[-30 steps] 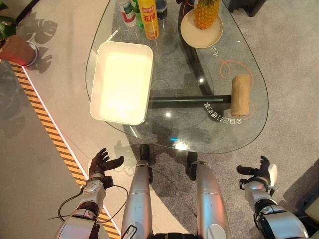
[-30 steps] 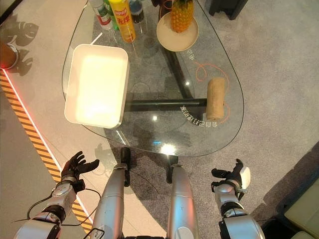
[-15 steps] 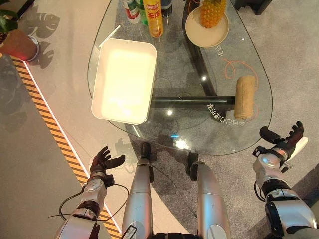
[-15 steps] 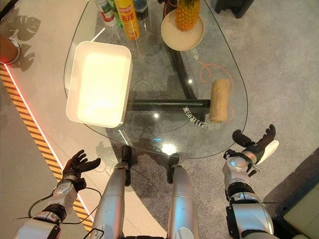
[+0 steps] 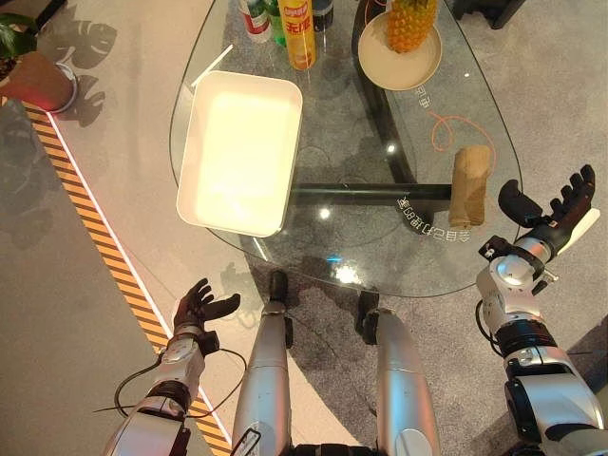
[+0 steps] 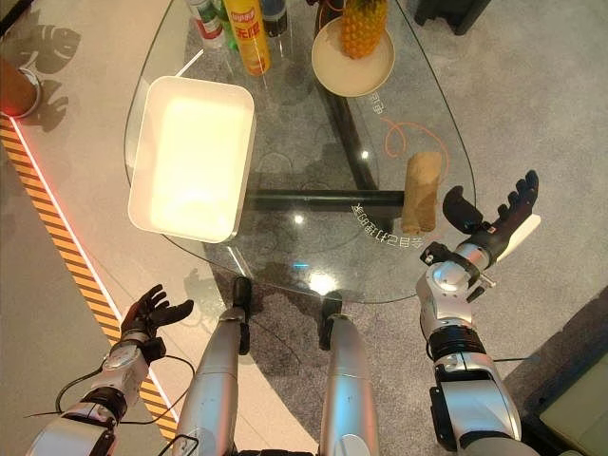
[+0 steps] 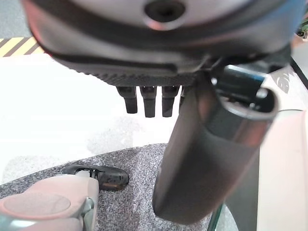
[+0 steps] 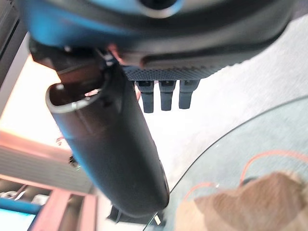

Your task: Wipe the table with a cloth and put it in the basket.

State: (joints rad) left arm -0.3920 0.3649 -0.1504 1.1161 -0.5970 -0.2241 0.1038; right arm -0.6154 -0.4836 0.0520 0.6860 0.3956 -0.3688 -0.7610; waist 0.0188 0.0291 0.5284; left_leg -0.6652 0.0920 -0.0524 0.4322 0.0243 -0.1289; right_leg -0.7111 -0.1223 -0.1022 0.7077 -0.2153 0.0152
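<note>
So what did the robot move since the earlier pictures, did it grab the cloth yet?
Not yet. The right hand has risen from low beside the robot up to the table's right edge, fingers spread open, now close to the rolled brown cloth but not touching it. Nothing was grabbed or let go. The left hand stayed low and open, and the cloth and the white basket stayed put.

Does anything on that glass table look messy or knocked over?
Nothing stands out. The rolled cloth lies neatly near the table's right edge; the white basket, bottles and pineapple stand upright, nothing spilled.
</note>
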